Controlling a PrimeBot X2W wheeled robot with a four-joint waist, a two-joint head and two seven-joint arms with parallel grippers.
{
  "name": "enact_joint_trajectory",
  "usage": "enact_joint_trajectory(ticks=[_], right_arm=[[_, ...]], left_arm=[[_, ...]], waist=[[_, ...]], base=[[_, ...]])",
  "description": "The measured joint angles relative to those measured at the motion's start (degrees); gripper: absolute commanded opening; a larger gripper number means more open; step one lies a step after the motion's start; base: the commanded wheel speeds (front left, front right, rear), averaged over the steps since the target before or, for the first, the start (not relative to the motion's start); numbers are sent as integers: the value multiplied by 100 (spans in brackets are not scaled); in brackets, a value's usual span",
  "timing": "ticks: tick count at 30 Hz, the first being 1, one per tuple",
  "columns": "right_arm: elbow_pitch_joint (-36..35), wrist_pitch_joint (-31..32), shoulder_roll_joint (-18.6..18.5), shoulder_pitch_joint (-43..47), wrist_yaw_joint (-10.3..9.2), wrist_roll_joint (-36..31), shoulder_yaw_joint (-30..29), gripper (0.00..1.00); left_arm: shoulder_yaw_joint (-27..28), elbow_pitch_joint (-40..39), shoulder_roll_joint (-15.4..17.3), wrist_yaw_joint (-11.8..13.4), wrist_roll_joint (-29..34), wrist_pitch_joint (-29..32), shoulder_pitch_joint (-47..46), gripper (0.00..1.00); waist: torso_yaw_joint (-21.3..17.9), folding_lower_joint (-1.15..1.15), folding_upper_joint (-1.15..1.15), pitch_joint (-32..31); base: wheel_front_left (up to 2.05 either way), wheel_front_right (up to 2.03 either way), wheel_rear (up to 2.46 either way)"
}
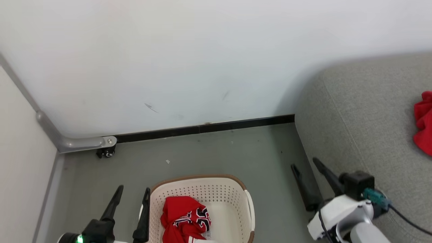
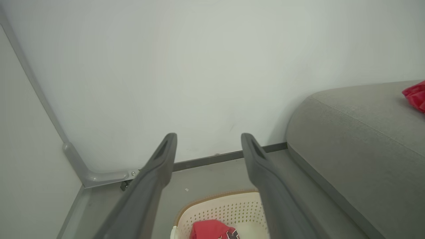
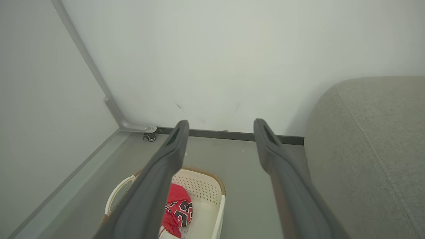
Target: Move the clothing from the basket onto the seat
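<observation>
A cream basket (image 1: pixel 216 189) with a brown rim stands on the grey floor at the bottom centre of the head view. Inside it lies red clothing (image 1: pixel 185 216) with black-and-white lettering. The grey seat (image 1: pixel 364 111) fills the right side, and a second piece of red clothing (image 1: pixel 424 123) lies on it at the right edge. My left gripper (image 1: pixel 132 193) is open, just left of the basket's left wall. My right gripper (image 1: pixel 306 163) is open, between the basket and the seat's front edge. The basket (image 2: pixel 229 207) (image 3: pixel 202 186) and the clothing (image 2: pixel 212 229) (image 3: pixel 179 207) show below both grippers (image 2: pixel 209 139) (image 3: pixel 219 124).
A white wall (image 1: pixel 189 60) runs across the back with a black skirting strip (image 1: pixel 202 128). A pale panel on the left ends in a grey metal foot with a small caster (image 1: pixel 105 152). Open grey floor (image 1: pixel 222 155) lies between the basket and the wall.
</observation>
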Motion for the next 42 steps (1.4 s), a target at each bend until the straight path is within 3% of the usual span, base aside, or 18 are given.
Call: enact_joint_trajectory(ticks=[18,42], right_arm=[[99,1,-99,1233,0,-219,-186,100],[-302,1,7,1358,0,-491,-388,100]], left_arm=[[29,487,-121,-225,205,0,543,100],[119,524,-181,-396,360,0,590,100]], waist=[[398,0,0,-476],[477,0,0,-366]], base=[[0,0,0],[0,0,0]])
